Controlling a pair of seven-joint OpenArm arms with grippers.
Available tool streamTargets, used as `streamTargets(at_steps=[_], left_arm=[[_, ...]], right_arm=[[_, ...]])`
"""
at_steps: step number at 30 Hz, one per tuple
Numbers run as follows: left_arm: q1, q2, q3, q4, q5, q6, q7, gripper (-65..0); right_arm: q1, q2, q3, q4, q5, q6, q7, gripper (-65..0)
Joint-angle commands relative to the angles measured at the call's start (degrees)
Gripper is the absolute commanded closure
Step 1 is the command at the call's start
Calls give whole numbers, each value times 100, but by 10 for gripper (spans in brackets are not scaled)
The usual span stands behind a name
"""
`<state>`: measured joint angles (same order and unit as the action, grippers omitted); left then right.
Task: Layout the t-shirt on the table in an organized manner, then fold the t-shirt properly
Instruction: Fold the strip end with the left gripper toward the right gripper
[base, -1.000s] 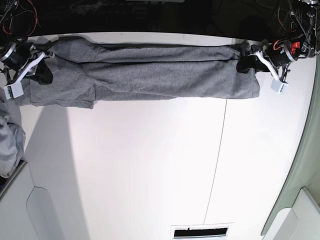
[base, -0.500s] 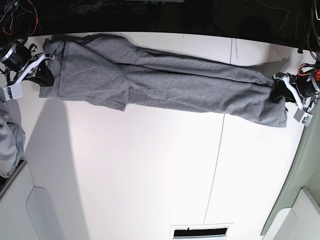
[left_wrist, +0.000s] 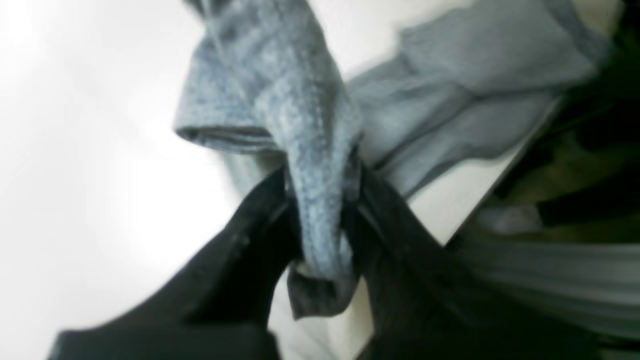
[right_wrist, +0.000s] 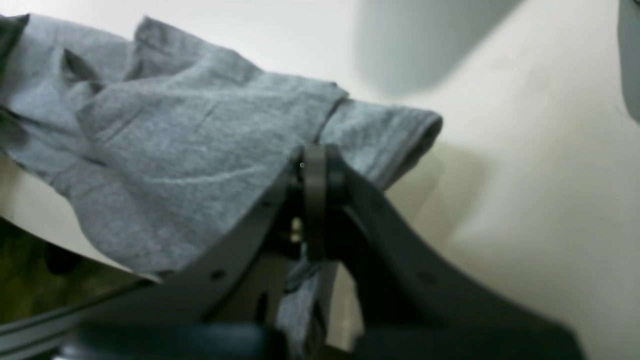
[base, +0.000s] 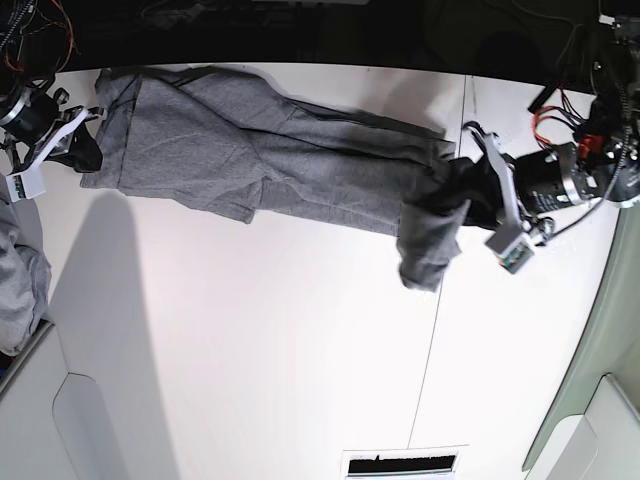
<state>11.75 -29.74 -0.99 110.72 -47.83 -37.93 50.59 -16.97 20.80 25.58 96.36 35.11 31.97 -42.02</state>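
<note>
- Left wrist view: the left end effector (left_wrist: 320, 220) clenches a bunched fold of the t-shirt (left_wrist: 300, 125) at frame centre, probably to drag that end over.
- Right wrist view: the right end effector (right_wrist: 315, 175) hovers shut above the shirt's edge, not holding it.
- Base view: the shirt stretches across the upper frame on the white counter (base: 300, 350); dark room behind.
</note>
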Motion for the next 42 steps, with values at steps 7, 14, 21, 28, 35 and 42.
streamTargets(at_steps=[7,14,21,28,35,42], left_arm=[[-131,758,925,-240,1399,20,-730,0],[-374,1167,1606,-1167,2203,20,-1224,-296],[-476,1405,2033,-1311,2175,20,-1272,-320],[-699,1871,2037,-1311,1318,-4,-1091,-320],[-774,2083,2037,-1311,1117,-24,-1091,-320],[-807,2026,1576,-1311,1117,-24,-881,-320]], right_arm=[[26,92,39,74,85,-13,122,0],[26,92,308,74,271,-223,105,-216],[-44,94,872,72,393,-369,-219,-345],[-542,90,944,-39,955,-267,-284,-352],[-402,85,931,-1180,1491,46,-271,-444],[116,-37,651,-1827,1759,151,-372,-444]])
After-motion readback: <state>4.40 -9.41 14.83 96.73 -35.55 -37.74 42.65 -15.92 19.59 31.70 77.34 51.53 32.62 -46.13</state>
